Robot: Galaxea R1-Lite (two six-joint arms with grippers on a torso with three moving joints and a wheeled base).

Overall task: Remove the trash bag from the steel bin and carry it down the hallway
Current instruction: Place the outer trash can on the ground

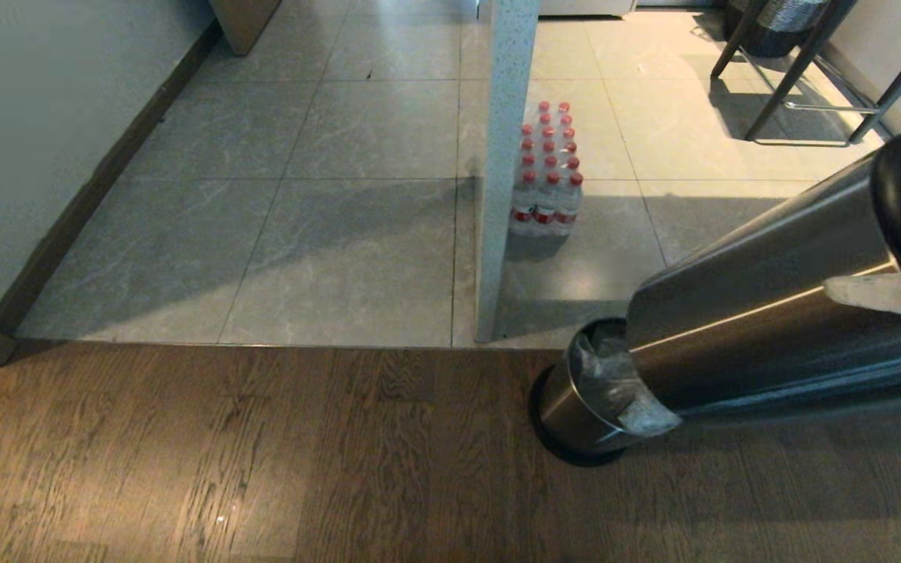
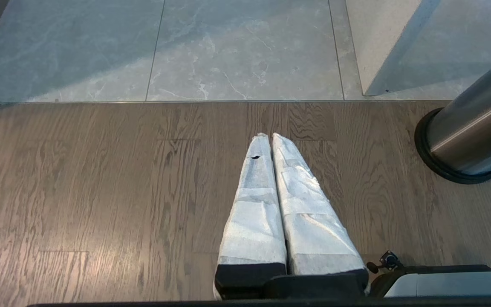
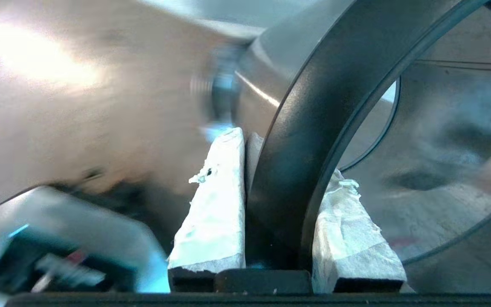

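Steel bin (image 1: 771, 313) rim cut off rightward

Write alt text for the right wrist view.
The right pincer is clamped on the black rim ring of the steel bin, one white-wrapped finger outside and the other inside the opening. The background is motion-blurred.

Head view looks down at floor; both wrist views share the steel bin (image 1: 763, 328).

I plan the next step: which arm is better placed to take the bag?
Probably left: the right gripper clamps the steel bin's black rim, while the left gripper hangs empty near its base.
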